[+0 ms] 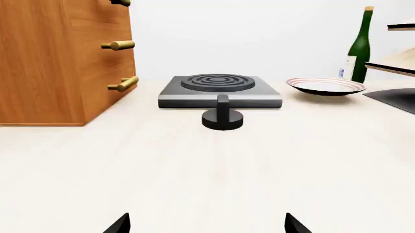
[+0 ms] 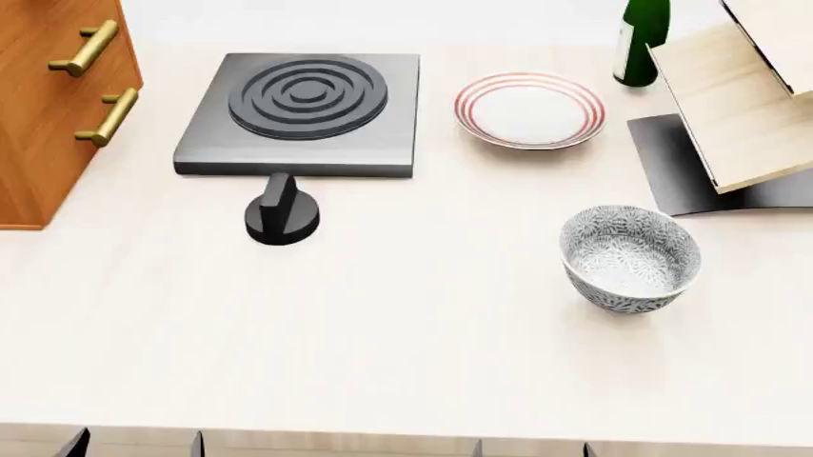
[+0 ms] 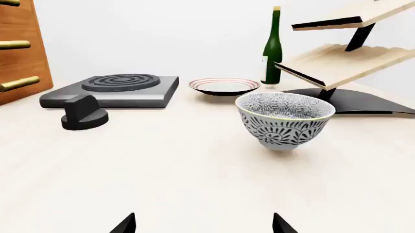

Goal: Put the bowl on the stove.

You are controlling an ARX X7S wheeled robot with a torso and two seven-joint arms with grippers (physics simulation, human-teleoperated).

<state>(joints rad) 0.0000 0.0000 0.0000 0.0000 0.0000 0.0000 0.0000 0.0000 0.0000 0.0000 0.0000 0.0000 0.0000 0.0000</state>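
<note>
The speckled grey-blue bowl (image 2: 630, 258) stands upright on the pale table at the right; it also shows in the right wrist view (image 3: 285, 119). The dark grey stove (image 2: 303, 112) with its ring burner lies at the back left, bare on top, and shows in the left wrist view (image 1: 219, 90) and the right wrist view (image 3: 115, 89). My left gripper (image 1: 206, 224) is open and empty, low over the table, well short of the stove. My right gripper (image 3: 203, 224) is open and empty, short of the bowl. Only their tips (image 2: 132, 443) show at the head view's bottom edge.
A round black knob (image 2: 281, 216) stands in front of the stove. A white plate with red rings (image 2: 530, 110) lies right of the stove, a green bottle (image 2: 642, 40) behind it. A wooden drawer cabinet (image 2: 51, 105) stands at the left, a wooden shelf rack (image 2: 737, 105) on a dark base at the right.
</note>
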